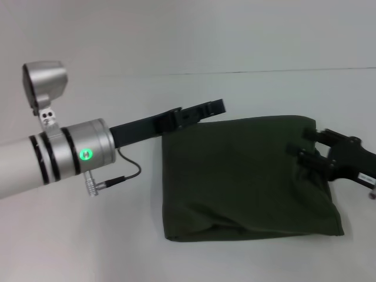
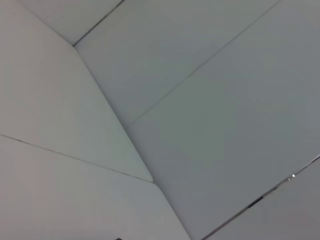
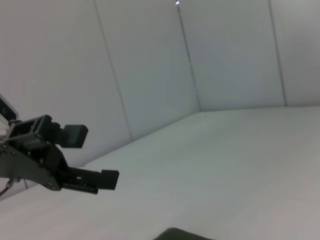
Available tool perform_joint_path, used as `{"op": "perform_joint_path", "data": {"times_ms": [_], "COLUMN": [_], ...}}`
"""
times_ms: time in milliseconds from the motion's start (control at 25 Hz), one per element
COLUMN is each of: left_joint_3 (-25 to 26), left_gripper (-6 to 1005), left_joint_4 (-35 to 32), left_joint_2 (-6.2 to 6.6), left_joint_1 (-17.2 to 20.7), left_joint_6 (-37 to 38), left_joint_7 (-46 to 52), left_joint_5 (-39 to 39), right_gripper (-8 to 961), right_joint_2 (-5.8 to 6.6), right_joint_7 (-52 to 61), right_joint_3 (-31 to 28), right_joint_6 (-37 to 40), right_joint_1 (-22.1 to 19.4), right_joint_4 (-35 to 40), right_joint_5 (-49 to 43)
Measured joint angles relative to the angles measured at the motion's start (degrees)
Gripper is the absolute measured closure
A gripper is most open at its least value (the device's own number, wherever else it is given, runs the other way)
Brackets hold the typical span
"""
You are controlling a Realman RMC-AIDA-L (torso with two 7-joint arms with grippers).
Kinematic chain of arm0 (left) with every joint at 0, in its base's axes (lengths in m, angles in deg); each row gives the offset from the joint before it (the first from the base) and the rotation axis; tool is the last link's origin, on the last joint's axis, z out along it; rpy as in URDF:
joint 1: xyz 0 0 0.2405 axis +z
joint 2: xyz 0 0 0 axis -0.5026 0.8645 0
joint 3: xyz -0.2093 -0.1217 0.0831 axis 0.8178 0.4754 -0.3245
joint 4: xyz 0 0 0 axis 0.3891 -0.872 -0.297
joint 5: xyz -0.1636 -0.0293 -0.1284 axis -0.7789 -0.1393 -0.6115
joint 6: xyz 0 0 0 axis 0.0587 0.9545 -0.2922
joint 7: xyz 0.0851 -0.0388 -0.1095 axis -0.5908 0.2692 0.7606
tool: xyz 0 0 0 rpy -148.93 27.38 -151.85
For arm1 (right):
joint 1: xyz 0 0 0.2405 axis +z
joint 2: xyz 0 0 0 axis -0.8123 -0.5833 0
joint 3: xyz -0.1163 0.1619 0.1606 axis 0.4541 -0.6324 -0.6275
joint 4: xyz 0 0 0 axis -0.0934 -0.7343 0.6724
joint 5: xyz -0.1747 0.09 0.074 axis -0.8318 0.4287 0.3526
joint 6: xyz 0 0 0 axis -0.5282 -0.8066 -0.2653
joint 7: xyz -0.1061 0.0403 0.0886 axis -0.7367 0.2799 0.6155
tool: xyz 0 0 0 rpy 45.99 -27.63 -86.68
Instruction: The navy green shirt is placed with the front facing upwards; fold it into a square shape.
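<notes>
Dark olive-green cotton shirt (image 1: 247,176) lying folded into a rough square on the white table (image 1: 88,247), left gripper (image 1: 202,109) hovering jaws apart beside its far-left corner, right gripper (image 1: 302,143) moving with jaws apart over its right edge

head: down at table (image 1: 88,252) | wrists: toward walls

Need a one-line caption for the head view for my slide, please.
Folded olive green shirt lies on the white table, plain side up; left gripper open at its far-left corner, right gripper over its right edge.
</notes>
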Motion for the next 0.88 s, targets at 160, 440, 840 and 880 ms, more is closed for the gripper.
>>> {"op": "perform_joint_path", "data": {"times_ms": [160,440,840,880], "left_joint_3": [1.4,1.8,2.5,2.6], "left_gripper": [30,31,31,31], "left_joint_4": [0.0,0.1,0.1,0.1], "left_joint_2": [0.01,0.01,0.01,0.01], "left_joint_1": [0.5,0.7,0.8,0.9], "left_joint_6": [0.6,0.9,1.0,1.1], "left_joint_7": [-0.5,-1.5,-2.0,-2.2], "left_joint_5": [0.5,0.6,0.6,0.6], "right_gripper": [307,306,306,306], "right_joint_2": [-0.19,-1.06,-1.20,-1.20], "right_joint_7": [2.5,4.9,5.4,5.4], "right_joint_3": [0.3,0.4,0.0,-0.2], "right_joint_6": [-2.0,-11.1,-21.8,-21.9], "right_joint_1": [2.4,4.2,4.8,4.8], "right_joint_4": [0.0,-0.5,-0.6,-0.6], "right_joint_5": [-1.6,-5.4,-6.0,-5.8]}}
